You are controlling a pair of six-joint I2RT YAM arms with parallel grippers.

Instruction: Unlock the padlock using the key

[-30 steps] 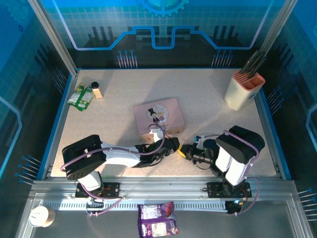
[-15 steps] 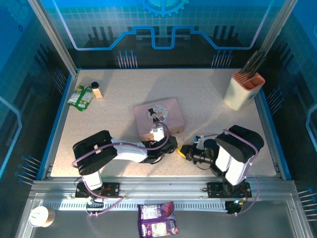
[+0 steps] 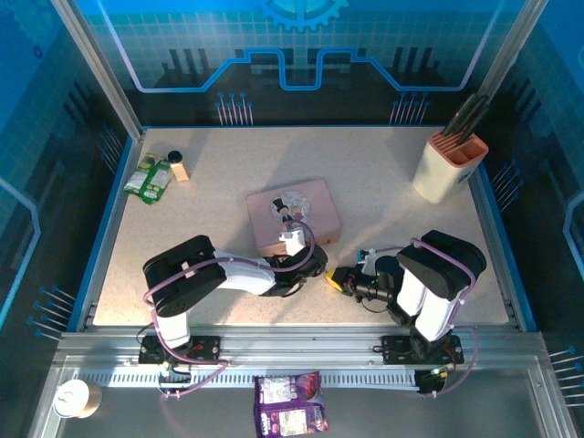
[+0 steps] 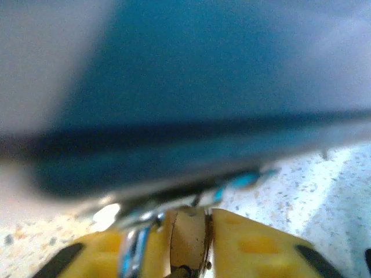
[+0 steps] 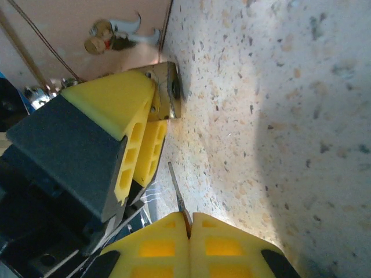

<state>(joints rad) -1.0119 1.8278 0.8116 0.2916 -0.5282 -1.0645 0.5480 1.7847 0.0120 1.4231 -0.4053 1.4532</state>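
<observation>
In the left wrist view the small brass padlock (image 4: 189, 237) is pinched between the yellow fingers (image 4: 255, 246) of my left gripper (image 4: 190, 217), with its silvery shackle (image 4: 134, 246) at the left. The right wrist view shows that padlock (image 5: 169, 87) in the left gripper (image 5: 157, 107) just in front of the pink box (image 5: 87, 23). My right gripper (image 5: 189, 217) is shut on the thin grey key (image 5: 177, 188), whose blade points toward the padlock and stops short of it. From above, the left gripper (image 3: 318, 266) and right gripper (image 3: 336, 278) nearly meet near the table's front.
The pink box (image 3: 292, 217) lies directly behind both grippers. A beige knife block (image 3: 449, 166) stands at the back right. Green snack packets (image 3: 151, 176) and a small bottle (image 3: 177, 164) lie at the back left.
The left arm has swung its elbow rightward, and its jaws have closed onto the padlock. The right arm holds still with the key.
</observation>
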